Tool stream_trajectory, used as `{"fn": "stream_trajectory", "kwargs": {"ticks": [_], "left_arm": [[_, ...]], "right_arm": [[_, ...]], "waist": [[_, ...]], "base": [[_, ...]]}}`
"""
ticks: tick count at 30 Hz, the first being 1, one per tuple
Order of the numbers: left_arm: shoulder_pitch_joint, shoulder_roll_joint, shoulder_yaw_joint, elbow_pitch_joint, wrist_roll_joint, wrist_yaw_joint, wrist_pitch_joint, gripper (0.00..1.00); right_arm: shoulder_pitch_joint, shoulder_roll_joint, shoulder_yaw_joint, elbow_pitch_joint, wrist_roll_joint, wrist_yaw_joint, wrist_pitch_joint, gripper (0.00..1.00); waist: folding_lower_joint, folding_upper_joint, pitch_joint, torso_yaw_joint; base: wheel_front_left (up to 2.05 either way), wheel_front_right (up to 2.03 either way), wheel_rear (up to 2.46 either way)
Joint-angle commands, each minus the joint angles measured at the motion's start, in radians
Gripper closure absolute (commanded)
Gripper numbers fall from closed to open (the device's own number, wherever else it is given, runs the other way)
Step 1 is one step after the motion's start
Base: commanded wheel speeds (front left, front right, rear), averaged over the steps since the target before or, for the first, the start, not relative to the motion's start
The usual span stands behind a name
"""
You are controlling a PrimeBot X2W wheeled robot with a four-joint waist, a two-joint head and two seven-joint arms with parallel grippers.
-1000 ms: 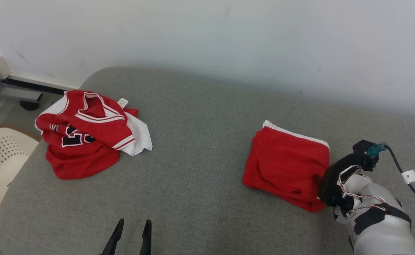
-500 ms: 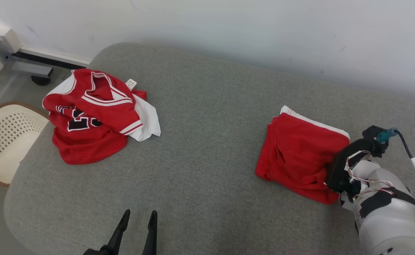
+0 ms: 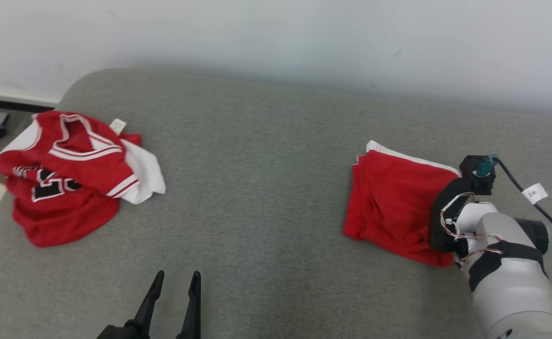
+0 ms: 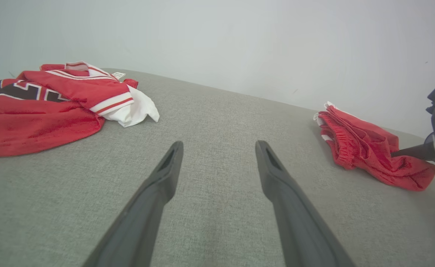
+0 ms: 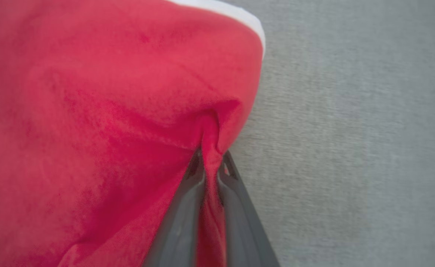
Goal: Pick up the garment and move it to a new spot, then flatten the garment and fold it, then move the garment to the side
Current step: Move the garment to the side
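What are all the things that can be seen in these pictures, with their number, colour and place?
folded garment: one, red with white trim, right side of the padded surface
crumpled jersey: one, red, white and black, left side of the surface
padded surface: one, grey, under both garments
wall: one, white, behind the surface
left gripper: one, dark, open, at the near edge, holding nothing
right gripper: one, dark, shut on the folded garment's edge
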Motion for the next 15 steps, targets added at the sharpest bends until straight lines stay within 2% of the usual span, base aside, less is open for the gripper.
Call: {"fn": "stream_trajectory", "kwargs": {"ticks": [1, 6, 10, 15], "left_arm": [[-0.005, -0.001, 0.004, -0.003, 0.007, -0.002, -0.004, 0.0], [-0.009, -0.001, 0.011, -0.013, 0.009, -0.002, -0.004, 0.0], [-0.024, 0.003, 0.007, -0.021, 0.013, -0.002, -0.004, 0.0], [-0.052, 0.015, -0.014, -0.039, 0.017, -0.002, -0.004, 0.0]], "right_arm": [[0.028, -0.01, 0.016, -0.028, -0.023, -0.004, 0.012, 1.0], [0.04, -0.053, 0.106, -0.082, -0.054, -0.004, 0.038, 1.0], [0.035, -0.136, 0.202, -0.073, -0.066, -0.004, 0.032, 1.0], [0.011, -0.253, 0.321, -0.052, -0.072, -0.004, -0.014, 1.0]], "waist": [[-0.0001, -0.0001, -0.004, -0.076], [-0.0001, -0.0001, 0.008, -0.143], [-0.0001, -0.0001, 0.033, -0.178], [-0.0001, -0.0001, 0.097, -0.186]], "base": [[0.0, 0.0, 0.0], [0.0, 0.0, 0.0], [0.0, 0.0, 0.0], [0.0, 0.0, 0.0]]}}
